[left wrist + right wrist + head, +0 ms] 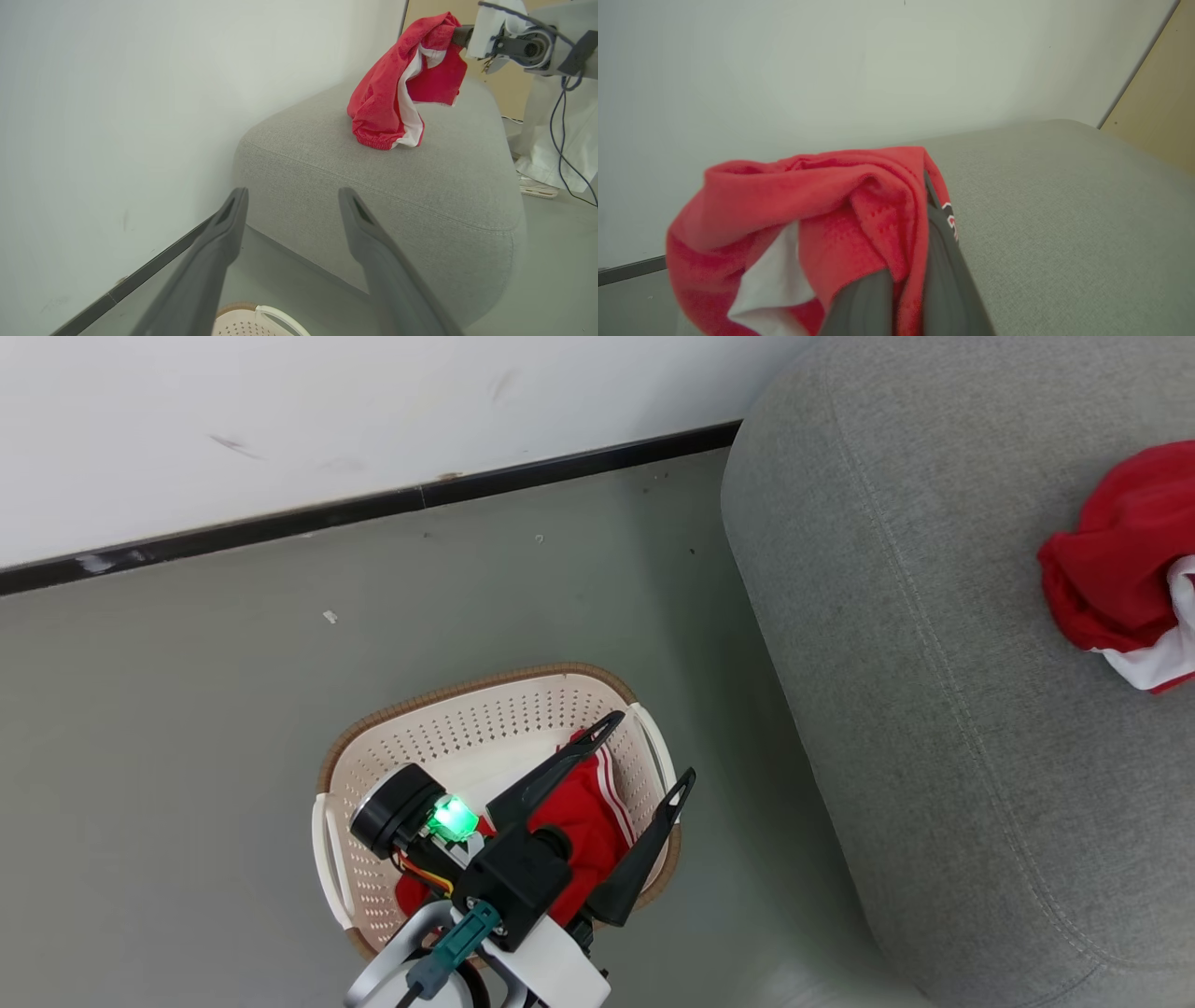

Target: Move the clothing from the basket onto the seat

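Observation:
The cream basket (467,737) stands on the floor left of the grey seat (934,663), and red clothing (583,821) with white stripes lies in it. Above it hovers my left gripper (651,747), open and holding nothing. In the left wrist view this gripper (292,192) points over the basket rim (252,322) toward the seat (373,186). My right gripper (460,35) is shut on a second red garment (383,102), whose lower end rests on the seat. The right wrist view shows that gripper (903,261) wrapped in the garment (808,196) above the cushion (1064,210).
A white wall with a black baseboard (373,509) runs behind the basket and the seat's end. Grey floor (233,709) surrounds the basket. Beyond the seat stand a pale covered shape with a dark cable (560,140) and a tan panel (1157,93).

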Controlling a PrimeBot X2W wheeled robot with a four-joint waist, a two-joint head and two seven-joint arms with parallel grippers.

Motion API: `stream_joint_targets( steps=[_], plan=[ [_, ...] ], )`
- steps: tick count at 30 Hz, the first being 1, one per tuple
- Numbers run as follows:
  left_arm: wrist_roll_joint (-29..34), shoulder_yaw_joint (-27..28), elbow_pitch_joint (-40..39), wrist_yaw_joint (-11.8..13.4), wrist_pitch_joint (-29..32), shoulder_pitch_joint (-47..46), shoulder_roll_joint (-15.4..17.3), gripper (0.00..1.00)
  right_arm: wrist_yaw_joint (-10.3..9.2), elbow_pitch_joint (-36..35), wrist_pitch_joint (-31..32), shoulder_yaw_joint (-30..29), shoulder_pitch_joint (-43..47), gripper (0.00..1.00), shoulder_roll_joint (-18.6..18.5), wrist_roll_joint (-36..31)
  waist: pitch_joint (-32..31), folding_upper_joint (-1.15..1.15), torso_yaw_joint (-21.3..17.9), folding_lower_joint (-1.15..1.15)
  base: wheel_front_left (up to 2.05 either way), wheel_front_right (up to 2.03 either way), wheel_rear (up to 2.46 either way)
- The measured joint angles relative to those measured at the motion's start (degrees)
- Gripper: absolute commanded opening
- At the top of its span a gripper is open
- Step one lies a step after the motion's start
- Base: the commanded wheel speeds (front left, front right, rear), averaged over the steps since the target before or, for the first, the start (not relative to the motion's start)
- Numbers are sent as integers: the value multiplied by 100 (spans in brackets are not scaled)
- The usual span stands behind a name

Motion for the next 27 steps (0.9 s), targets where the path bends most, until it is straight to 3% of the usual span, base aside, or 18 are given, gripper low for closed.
stream_joint_targets(
  steps=[15, 19, 20, 21, 27],
  plan=[
    [0, 42, -38, -57, 23, -346, -14, 100, 1, 371, -93, -266, 419, 0, 563, -250, 451, 0, 91, 0, 0, 0, 0],
    [0, 82, -32, -57, 22, -402, 1, 100, 1, 420, -94, -269, 403, 45, 649, -280, 499, 0, 55, 0, 0, 0, 0],
    [0, 99, -29, -57, 20, -424, 7, 100, 1, 460, -97, -259, 403, 85, 690, -301, 508, 0, 37, 0, 0, 0, 0],
    [0, 112, -21, -58, 11, -431, 7, 100, 1, 504, -98, -249, 405, 100, 722, -315, 513, 0, 19, 0, 0, 0, 0],
    [-1, 116, 43, -104, -4, -433, 5, 100, 1, 485, -99, -208, 404, 100, 740, -388, 507, 0, -83, 0, 0, 0, 0]
  ],
)
